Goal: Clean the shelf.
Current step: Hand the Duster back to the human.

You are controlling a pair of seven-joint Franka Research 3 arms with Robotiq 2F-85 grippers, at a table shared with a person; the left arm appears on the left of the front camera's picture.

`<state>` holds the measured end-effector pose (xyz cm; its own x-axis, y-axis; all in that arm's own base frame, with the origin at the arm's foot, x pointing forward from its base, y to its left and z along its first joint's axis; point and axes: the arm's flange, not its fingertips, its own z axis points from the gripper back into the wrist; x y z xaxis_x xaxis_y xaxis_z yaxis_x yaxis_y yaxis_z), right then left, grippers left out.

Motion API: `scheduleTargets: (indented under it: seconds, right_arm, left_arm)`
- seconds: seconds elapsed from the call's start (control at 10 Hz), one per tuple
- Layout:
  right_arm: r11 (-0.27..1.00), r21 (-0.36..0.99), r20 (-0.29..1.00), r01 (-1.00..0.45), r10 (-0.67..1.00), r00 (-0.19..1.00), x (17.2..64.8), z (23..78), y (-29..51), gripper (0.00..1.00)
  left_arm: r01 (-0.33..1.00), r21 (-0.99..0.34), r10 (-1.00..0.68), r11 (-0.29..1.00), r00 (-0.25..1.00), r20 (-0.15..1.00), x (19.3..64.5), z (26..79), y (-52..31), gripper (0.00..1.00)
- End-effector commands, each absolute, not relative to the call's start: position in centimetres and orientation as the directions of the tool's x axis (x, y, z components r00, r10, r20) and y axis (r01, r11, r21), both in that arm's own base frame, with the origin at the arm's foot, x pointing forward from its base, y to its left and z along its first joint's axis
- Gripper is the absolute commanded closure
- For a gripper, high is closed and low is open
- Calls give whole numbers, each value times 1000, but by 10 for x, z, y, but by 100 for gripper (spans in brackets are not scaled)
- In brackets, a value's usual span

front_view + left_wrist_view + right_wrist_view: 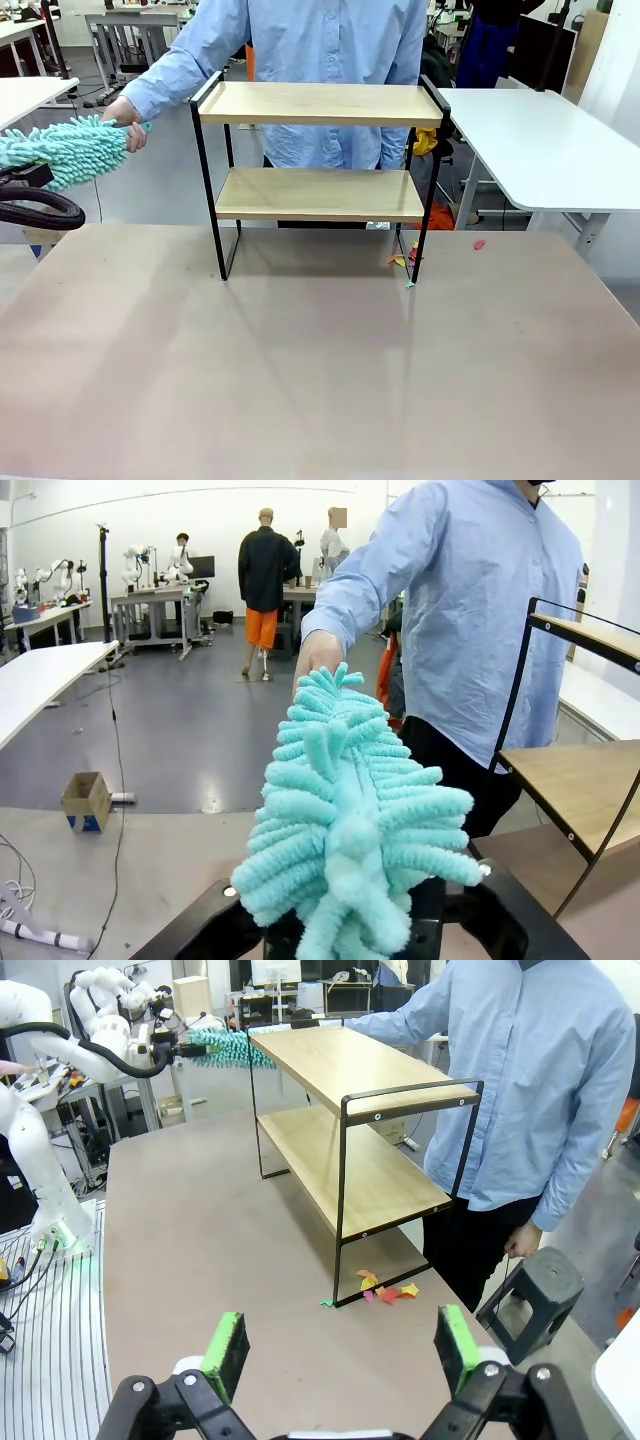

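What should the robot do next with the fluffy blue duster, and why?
Probably draw the left gripper back and leave the duster with the person, whose hand holds its far end. Its jaws seem to stand wide around the near end. Both boards of the shelf look bare, and colourful scraps lie on the table by one shelf leg.

I could read no text, label, brand, number or sign anywhere in my views; whatever print there was stayed too small or blurred
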<state>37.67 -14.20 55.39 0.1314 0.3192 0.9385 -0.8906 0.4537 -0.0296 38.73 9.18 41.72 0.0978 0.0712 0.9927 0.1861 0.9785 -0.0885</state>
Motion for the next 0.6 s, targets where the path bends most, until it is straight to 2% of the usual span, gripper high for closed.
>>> scheduleTargets:
  seconds: [0.0,0.3,0.5]
  right_arm:
    - [450,-37,941,-892,315,120,378,557,-143,0]
    - [450,-37,941,-892,315,120,378,557,-143,0]
    - [450,-37,941,-892,315,120,378,557,-143,0]
  left_arm:
    - [207,-145,119,968,132,984,368,445,89,0]
    - [187,-315,283,930,179,942,341,513,103,0]
    - [171,-482,460,859,155,874,324,569,126,0]
